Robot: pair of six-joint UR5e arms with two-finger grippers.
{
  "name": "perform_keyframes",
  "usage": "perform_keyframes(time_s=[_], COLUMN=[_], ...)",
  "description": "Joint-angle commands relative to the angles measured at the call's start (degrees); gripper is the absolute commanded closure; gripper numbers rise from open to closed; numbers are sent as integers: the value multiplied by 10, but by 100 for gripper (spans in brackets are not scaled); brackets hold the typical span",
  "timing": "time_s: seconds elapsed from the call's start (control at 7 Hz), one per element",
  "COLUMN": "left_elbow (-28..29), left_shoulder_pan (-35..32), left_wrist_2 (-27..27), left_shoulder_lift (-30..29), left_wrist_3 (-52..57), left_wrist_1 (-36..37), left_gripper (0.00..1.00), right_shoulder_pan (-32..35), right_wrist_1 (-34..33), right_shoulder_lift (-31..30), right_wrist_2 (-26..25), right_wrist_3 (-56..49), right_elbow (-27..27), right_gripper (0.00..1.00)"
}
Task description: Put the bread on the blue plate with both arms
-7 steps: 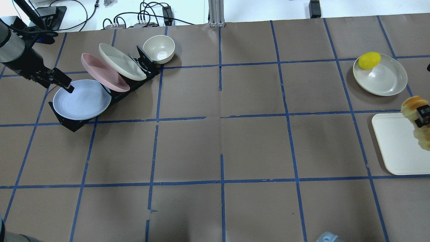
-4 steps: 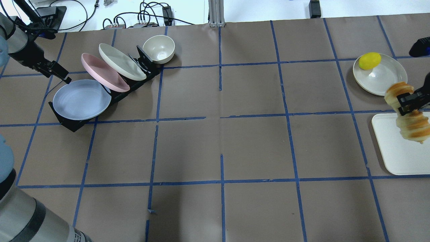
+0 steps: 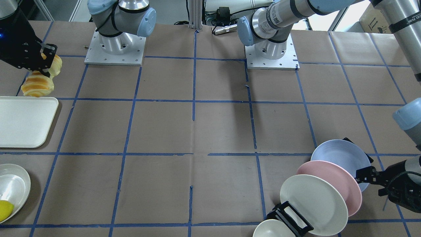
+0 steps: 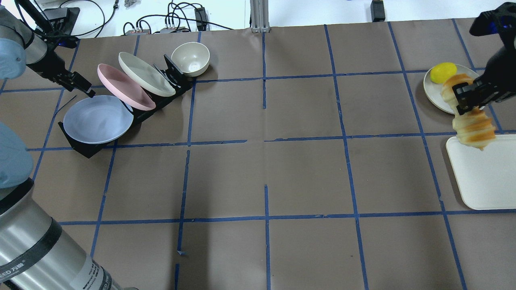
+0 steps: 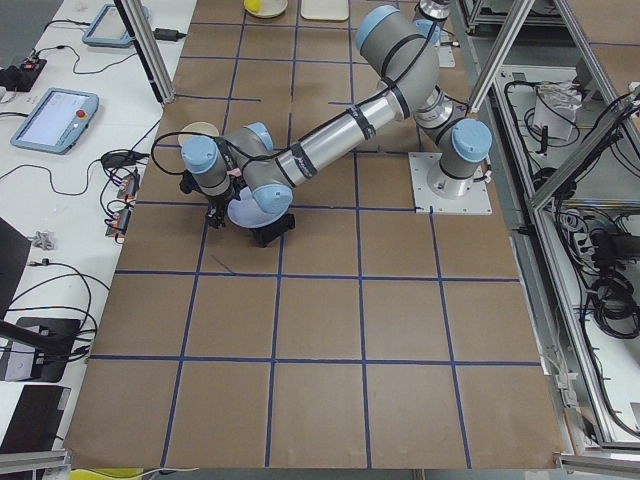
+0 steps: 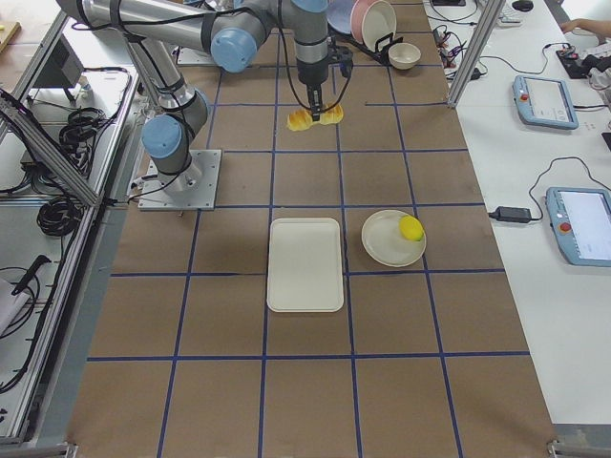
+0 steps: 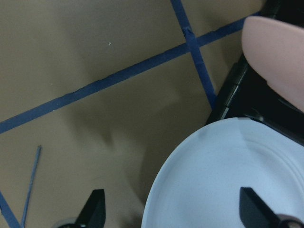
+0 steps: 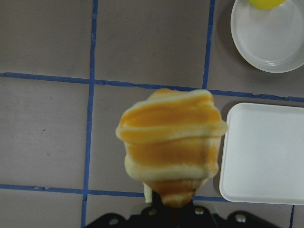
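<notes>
The bread [image 4: 471, 123], a striped orange and pale yellow roll, hangs in my right gripper [image 4: 463, 98], which is shut on its upper part above the tray's far corner. It also shows in the right wrist view [image 8: 171, 142] and the front view [image 3: 37, 87]. The blue plate [image 4: 98, 119] leans in the front slot of a black rack. My left gripper [image 4: 86, 89] is open at the plate's far left rim. In the left wrist view the plate's rim [image 7: 223, 180] lies between the open fingertips [image 7: 95, 209].
A pink plate [image 4: 125, 86] and a cream plate [image 4: 146, 74] lean in the black rack [image 4: 161, 102] behind the blue one. A cream bowl [image 4: 190, 58] stands past the rack. A white tray [image 4: 483, 177] and a cream plate [image 4: 433, 90] with a lemon [image 4: 442, 72] are at the right.
My right gripper has carried the bread leftward and farther from the robot, off the tray toward the lemon plate. My left gripper has come down toward the blue plate's far left rim.
</notes>
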Motion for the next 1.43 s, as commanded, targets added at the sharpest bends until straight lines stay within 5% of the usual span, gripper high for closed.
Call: perform_keyframes(time_s=[0.0,0.14,0.43,0.57,1.0,1.29], left_elbow=[-1,-3,-5,-5,7,7], left_shoulder_pan=[9,27,29,29,20,21], left_wrist_2=[-2,-2,4,4,3,7], left_shoulder_lift=[-23,-24,-23,-21,1,89], left_wrist_3=[3,2,-4,-6,-17,-18], left_wrist_1=[0,-3,-10,-10,-17,-116], left_gripper=[0,3,80,92,100,100], right_shoulder_pan=[84,116,129,133,159,159], right_wrist_1=[76,75,94,109,117,117], right_shoulder_lift=[55,61,65,63,62,63], right_wrist_2=[-7,-10,-10,-10,-12,-14], right_wrist_3=[97,130,145,145,153,153], right_elbow=[-84,-84,-83,-84,-84,-84], right_gripper=[92,92,92,92,92,92])
